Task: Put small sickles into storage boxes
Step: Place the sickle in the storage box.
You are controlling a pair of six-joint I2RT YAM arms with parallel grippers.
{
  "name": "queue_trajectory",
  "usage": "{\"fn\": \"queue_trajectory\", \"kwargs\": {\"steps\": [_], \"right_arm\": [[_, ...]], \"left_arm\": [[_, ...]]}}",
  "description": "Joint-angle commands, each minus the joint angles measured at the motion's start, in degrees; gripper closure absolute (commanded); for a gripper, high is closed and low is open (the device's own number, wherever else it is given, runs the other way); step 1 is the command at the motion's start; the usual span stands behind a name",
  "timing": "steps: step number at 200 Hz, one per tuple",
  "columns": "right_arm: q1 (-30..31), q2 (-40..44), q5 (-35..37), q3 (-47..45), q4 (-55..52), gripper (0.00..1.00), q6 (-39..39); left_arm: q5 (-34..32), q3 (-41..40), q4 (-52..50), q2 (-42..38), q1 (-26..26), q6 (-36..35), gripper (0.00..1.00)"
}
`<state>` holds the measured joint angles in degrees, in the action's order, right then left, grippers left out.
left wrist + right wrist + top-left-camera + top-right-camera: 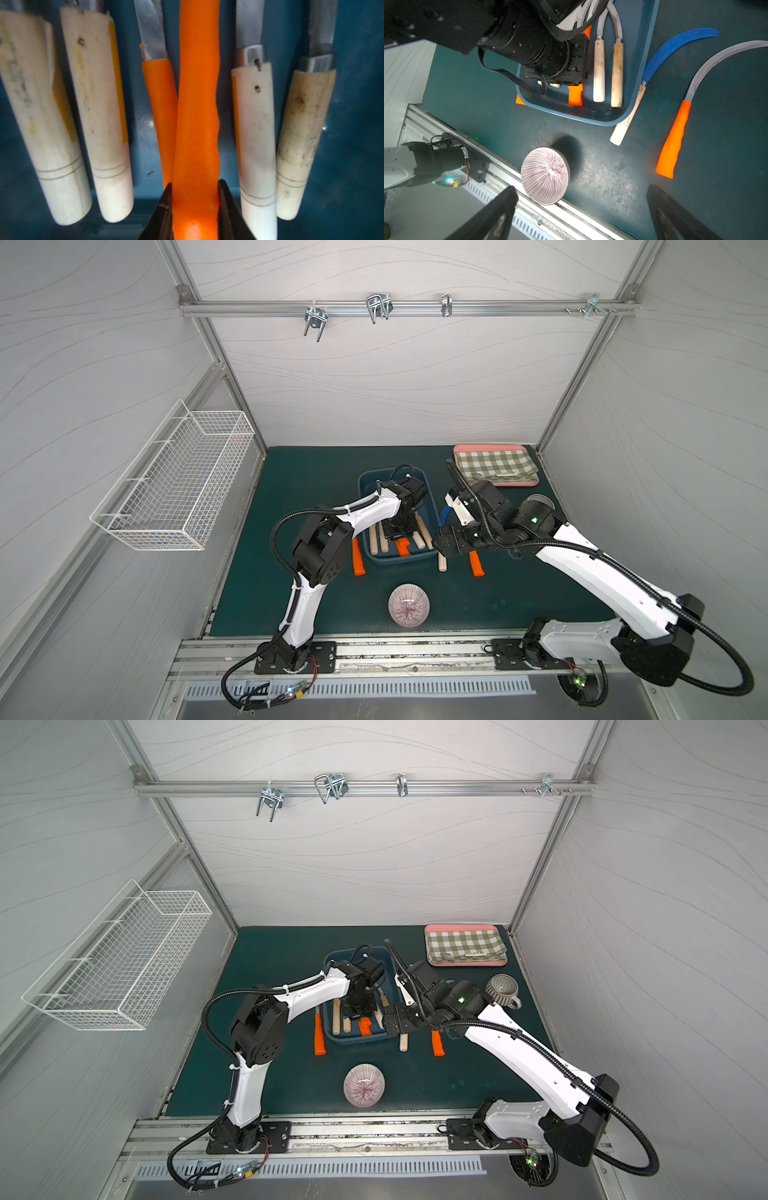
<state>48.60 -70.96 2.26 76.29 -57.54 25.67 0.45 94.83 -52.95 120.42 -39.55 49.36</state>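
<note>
l grip: jaws pinched, wrist down | r grip: jaws wide

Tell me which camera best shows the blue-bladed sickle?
Right wrist view: the blue-bladed, pale-wood-handled sickle shows end to end beside the dark blue plastic tub. Both top views show pieces under the right arm; left wrist, nothing.

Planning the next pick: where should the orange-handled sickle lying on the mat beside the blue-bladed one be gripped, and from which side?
Probably the orange handle, mid-length, from straight above with jaws across its width. It lies flat, straight and free on the mat; the grey blade is thin and curved.
</note>
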Motion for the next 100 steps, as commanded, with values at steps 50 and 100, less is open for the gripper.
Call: {"fn": "queue_trajectory", "kwargs": {"steps": [50,100], "right_arm": [[-0.44,1.17,-1.13,-0.36,-0.58,0.01,1.18],[-0.43,1.42,-0.95,-1.1,-0.12,0.01,2.56]], "left_arm": [[-3.53,3.19,-1.67,-4.69,-1.23,-3.5,0.49],[-6.23,1.33,-3.56,-11.71,-1.76,-5.63,0.36]]}}
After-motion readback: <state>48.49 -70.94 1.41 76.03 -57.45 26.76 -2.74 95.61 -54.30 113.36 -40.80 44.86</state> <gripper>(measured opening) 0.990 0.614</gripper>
